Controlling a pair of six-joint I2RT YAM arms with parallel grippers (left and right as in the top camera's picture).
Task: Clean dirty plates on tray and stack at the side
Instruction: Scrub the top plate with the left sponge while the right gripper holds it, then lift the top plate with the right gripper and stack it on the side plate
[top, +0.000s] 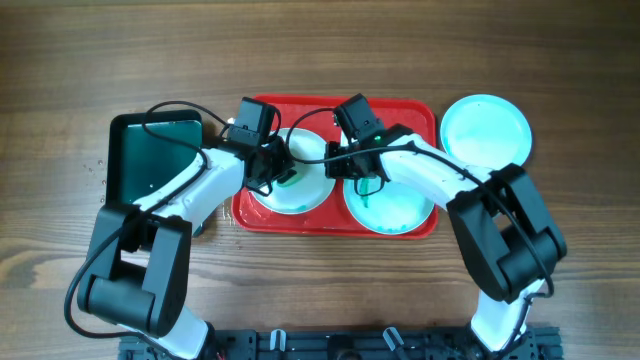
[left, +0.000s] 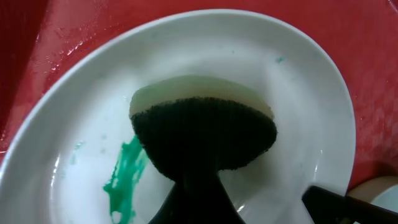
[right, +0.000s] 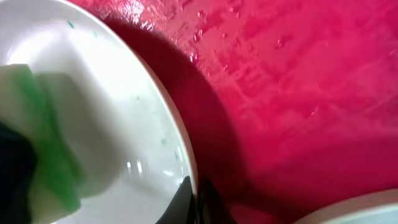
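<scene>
where things are: red tray (top: 400, 110) sits mid-bench. The white plate (top: 300, 197) is in its left half and a pale cyan plate (top: 395, 212) in its right half. A second cyan plate (top: 487, 130) is off the tray, on the bench near the far right corner, and looks clean. A dark green tray (top: 150, 160) is over by the left edge.
left gripper (top: 273, 172): clamped on a sponge (left: 202, 134), pale soft side facing the white plate (left: 298, 93). It's on or just above the dish, can't say for sure it's touching.
right gripper (top: 347, 165): at the white plate's right rim. From its wrist cam the fingertips (right: 193, 202) straddle the rim, so my read is it's pinching the plate to steady it.
the bit that matters: the teal smear (left: 124, 180) lies just beside the sponge, off its left lower edge in the left wrist view. It's a streak with its long axis running roughly near-to-far across the dish, slightly slanted. The left arm is clearly the nearer one.
next move, my guess: slide the sponge sideways over the streak, crossing it rather than following it.
risk: the plate could skid on the wet-looking tray if that rim grip slips.
</scene>
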